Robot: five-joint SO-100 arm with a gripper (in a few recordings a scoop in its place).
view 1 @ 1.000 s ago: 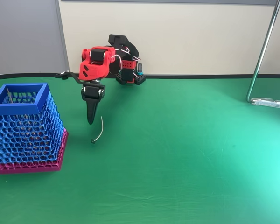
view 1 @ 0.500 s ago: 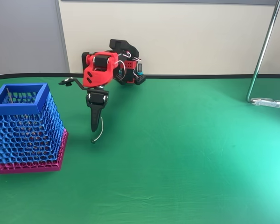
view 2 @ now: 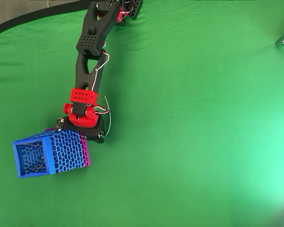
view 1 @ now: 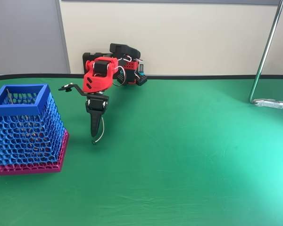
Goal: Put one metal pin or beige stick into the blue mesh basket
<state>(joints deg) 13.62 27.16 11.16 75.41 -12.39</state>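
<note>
The thin, slightly curved pale pin with a tiny dark head point(view 1: 99, 133) lies on the green cloth-covered table point(view 1: 188, 155), just right of the tall blue honeycomb-mesh basket with a magenta base point(view 1: 26, 129) in the fixed view, not yet lifted. The red-and-black gripper point(view 1: 94, 133) points down right at it. Whether its fingers are spread or pinching the pin I cannot tell, so grasping, carrying and dropping it in the basket all appear left to do.

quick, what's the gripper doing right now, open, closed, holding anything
Gripper: open, holding nothing; its tip points down at the green table right beside the pin, which lies near the blue mesh basket.
</note>
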